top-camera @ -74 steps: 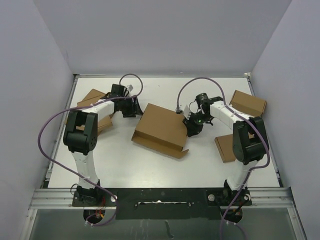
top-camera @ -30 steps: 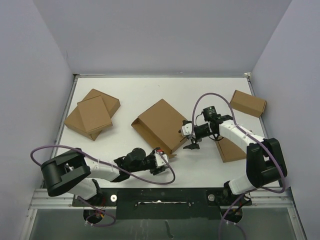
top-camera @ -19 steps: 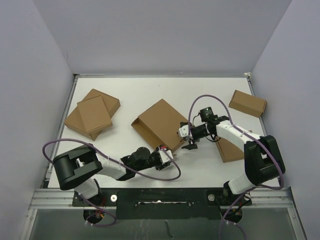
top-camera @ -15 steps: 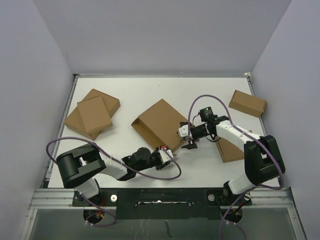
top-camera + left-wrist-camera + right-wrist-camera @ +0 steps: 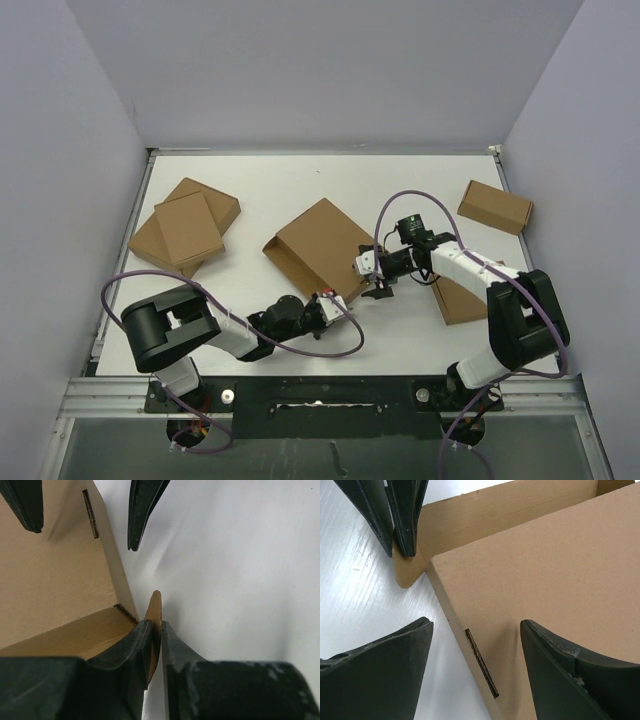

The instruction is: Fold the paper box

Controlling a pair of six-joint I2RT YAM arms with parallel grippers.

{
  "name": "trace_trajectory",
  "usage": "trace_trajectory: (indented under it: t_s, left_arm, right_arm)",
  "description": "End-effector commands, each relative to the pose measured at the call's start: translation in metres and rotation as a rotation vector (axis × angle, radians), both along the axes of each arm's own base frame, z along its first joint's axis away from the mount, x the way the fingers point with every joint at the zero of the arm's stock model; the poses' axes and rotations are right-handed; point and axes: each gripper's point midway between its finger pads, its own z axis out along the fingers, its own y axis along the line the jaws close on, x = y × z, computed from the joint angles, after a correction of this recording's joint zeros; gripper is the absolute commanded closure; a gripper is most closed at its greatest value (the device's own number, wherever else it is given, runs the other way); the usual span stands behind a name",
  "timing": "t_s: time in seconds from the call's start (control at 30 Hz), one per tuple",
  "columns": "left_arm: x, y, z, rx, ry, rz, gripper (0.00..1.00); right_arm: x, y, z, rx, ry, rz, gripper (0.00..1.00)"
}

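The paper box (image 5: 318,250), a brown cardboard mailer, lies partly folded in the middle of the table. My left gripper (image 5: 333,301) reaches in low from the near side and is shut on a small rounded tab (image 5: 156,605) at the box's near right corner. In the right wrist view that same tab (image 5: 408,572) shows pinched between the left fingers (image 5: 406,515). My right gripper (image 5: 376,285) is open and straddles the box's right edge, one finger over the table and one over the top panel. A narrow slot (image 5: 482,663) in that edge lies between its fingers.
Two flat brown boxes (image 5: 186,226) lie stacked at the back left. A small brown box (image 5: 495,207) sits at the back right, and another flat one (image 5: 462,298) lies under my right arm. White walls enclose the table on three sides.
My left arm has slid right to the box's near right corner and its jaws have shut on the tab. The right gripper has shifted slightly left over the box's edge.
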Motion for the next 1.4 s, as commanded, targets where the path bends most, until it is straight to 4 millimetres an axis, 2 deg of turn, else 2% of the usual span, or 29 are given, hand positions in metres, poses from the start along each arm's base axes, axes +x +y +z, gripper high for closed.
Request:
trace_trajectory:
  t_s: [0.0,0.13,0.5,1.13,1.37]
  left_arm:
    - [0.009,-0.013,0.024,-0.093,-0.017,0.029,0.91]
    - [0.011,-0.010,0.022,-0.100,0.001,0.053,1.00]
    - [0.014,0.004,0.021,-0.138,0.049,0.102,1.00]
    - [0.014,0.020,0.019,-0.194,0.096,0.124,1.00]
    - [0.014,0.025,0.019,-0.221,0.103,0.130,1.00]
  right_arm:
    - [0.002,0.005,-0.002,0.013,-0.007,0.005,0.28]
    - [0.004,0.004,-0.003,0.004,-0.008,-0.006,0.29]
    - [0.013,0.000,-0.013,-0.039,0.006,-0.055,0.34]
    - [0.018,-0.006,-0.025,-0.093,0.026,-0.079,0.52]
    - [0.019,-0.007,-0.028,-0.105,0.033,-0.088,0.53]
